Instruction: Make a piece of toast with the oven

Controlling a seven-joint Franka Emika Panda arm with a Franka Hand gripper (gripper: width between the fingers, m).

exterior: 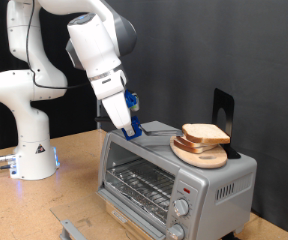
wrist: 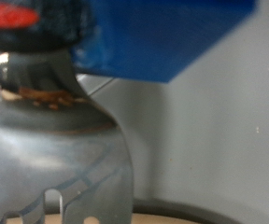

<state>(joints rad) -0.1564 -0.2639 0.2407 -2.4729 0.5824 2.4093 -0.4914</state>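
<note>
At the exterior view's left, the white jointed robot arm (exterior: 44, 60) stands on its white pedestal base (exterior: 29, 150), which is mounted on the light brown wooden desk (exterior: 74, 190). A blue light glows low on the base.

Moving right, the arm reaches down and across to the small silver-grey boxy toaster oven (exterior: 174, 180). The gripper (exterior: 131, 128), fitted with blue fingers (exterior: 132, 112), sits at the rear left corner of the oven's top, touching or just above it. Whether the fingers are spread or clenched cannot be told from either view, and a metal spatula is seen between them.

The oven's door (exterior: 69, 228) is lowered open at the exterior view's bottom, exposing the wire rack (exterior: 139, 185) inside. Two round knobs (exterior: 181, 215) show on the front panel, one above the other.

Further right, a round wooden plate (exterior: 199, 152) rests on the oven's top. A stack of squarish slices of pale bread with tan-brown crust (exterior: 206, 134) lies on that plate, well apart from the gripper. A dark upright object (exterior: 222, 110) stands behind the plate; its nature cannot be determined.

The wrist view is blurred: a blue block (wrist: 162, 37) appears beside a grey curved metal part (wrist: 60, 149), against a pale grey surface (wrist: 219, 140).
</note>
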